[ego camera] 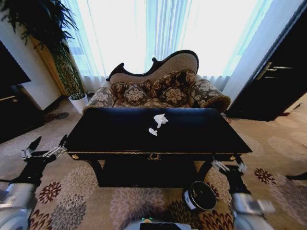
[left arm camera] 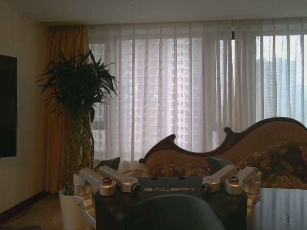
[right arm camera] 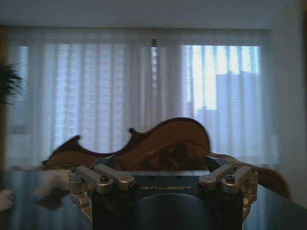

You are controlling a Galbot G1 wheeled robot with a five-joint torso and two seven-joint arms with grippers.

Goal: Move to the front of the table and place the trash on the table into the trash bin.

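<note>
Long glossy black desk (ego camera: 201, 132) with gold edge trim, a gold emblem (ego camera: 153, 156) centred on its front rail, and curved dark legs; it stands squarely across the head view. Trash on its top: a crumpled white paper wad (ego camera: 160, 120) near the centre and a smaller white scrap (ego camera: 152, 132) just beside it, toward the front edge, the two apart. Trash bin (ego camera: 199, 196): small black cylinder with a white side label, upright on the patterned carpet below the desk's front right corner.

Glossy black table (ego camera: 192, 132); crumpled, seemingly paper trash (ego camera: 160, 120).
</note>
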